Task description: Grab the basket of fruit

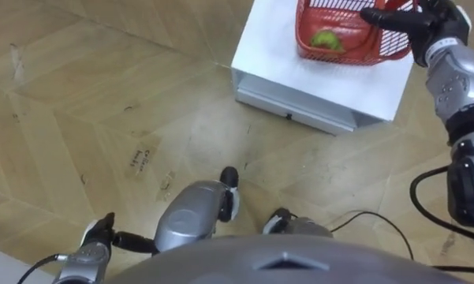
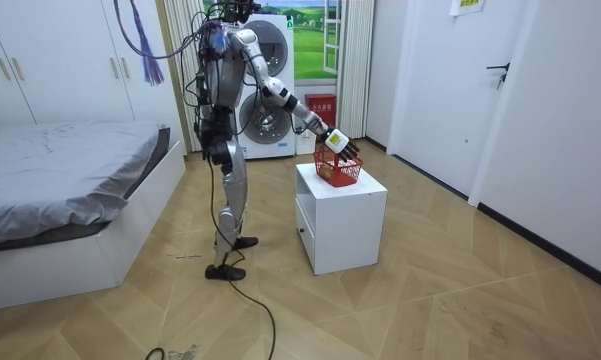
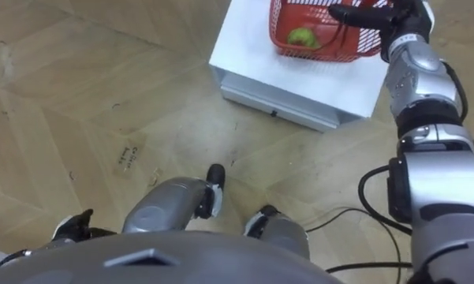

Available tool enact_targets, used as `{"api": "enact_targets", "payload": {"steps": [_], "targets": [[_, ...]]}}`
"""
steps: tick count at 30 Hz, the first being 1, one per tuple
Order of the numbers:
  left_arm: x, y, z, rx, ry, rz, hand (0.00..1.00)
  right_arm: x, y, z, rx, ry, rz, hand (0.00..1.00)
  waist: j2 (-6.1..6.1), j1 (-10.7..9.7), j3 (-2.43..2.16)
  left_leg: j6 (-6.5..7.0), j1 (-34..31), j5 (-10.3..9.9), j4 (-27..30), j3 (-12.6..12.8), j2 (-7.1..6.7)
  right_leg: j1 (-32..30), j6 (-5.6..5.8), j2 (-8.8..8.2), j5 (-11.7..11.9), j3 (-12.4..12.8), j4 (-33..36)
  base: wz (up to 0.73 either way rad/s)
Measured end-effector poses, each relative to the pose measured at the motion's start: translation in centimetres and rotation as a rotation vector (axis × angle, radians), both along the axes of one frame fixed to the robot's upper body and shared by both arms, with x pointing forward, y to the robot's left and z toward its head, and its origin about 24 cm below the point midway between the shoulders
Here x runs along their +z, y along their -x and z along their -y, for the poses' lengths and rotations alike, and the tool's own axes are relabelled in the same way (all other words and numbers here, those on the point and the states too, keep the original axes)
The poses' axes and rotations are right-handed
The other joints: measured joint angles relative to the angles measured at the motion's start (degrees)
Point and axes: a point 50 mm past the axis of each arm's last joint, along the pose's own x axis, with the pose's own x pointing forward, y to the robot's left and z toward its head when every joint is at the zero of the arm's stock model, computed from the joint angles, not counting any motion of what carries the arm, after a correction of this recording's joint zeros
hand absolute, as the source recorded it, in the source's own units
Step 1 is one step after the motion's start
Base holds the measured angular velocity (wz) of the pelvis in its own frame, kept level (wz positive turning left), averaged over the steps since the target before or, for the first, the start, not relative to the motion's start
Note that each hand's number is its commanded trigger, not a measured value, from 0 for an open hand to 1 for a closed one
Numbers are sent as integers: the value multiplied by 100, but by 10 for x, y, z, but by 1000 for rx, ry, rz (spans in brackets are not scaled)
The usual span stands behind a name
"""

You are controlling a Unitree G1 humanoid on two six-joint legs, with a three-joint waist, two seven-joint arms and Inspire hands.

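**Right hand over the basket**

The right hand [image 1: 426, 28] reaches out, fingers [image 1: 388, 17] stretched straight across the top of the red fruit basket [image 1: 343, 49], clasping nothing. The basket sits just beneath them on the white cabinet [image 1: 300, 79], with a green fruit [image 1: 327, 39] inside. The left hand [image 1: 95, 237] hangs low, open and empty.

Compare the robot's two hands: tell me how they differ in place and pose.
The right hand is raised and stretched out to the red basket on the white cabinet; the left hand hangs low at the robot's side. The right hand's fingers lie straight across the basket's rim; the left hand touches nothing. Shared: neither holds the basket up; it sits on the cabinet.
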Motion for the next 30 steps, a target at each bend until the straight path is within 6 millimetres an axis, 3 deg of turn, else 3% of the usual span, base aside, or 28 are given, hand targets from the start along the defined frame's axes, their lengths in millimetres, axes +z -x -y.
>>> {"api": "enact_targets", "payload": {"steps": [8,13,19,25,30], "targets": [[0,8,-4,23,-55,-19,0,-11,27,5,29,130,-21,0,-85,-288,-99,-15,496,6,-194,49,56,397,-36,105,72,6,-109,-6],[0,8,-5,31,-64,-17,0,-13,41,10,12,161,-9,0,-95,-418,-119,-33,634,20,-232,65,106,571,-49,211,199,119,-323,-8],[2,10,-10,68,-101,-6,0,-31,75,13,-21,165,-59,0,-108,-564,-154,-42,924,26,-351,73,88,873,-38,211,214,67,-443,2],[2,19,-10,82,-134,-14,0,-78,137,14,-91,126,-258,0,-100,-739,-158,-72,1114,11,-417,54,82,1069,-37,224,214,38,-525,0],[0,28,-4,136,-131,-11,0,-136,231,5,-189,81,-626,0,-79,-818,-164,-92,1231,7,-513,61,75,1193,-36,237,212,54,-601,-1]]}}
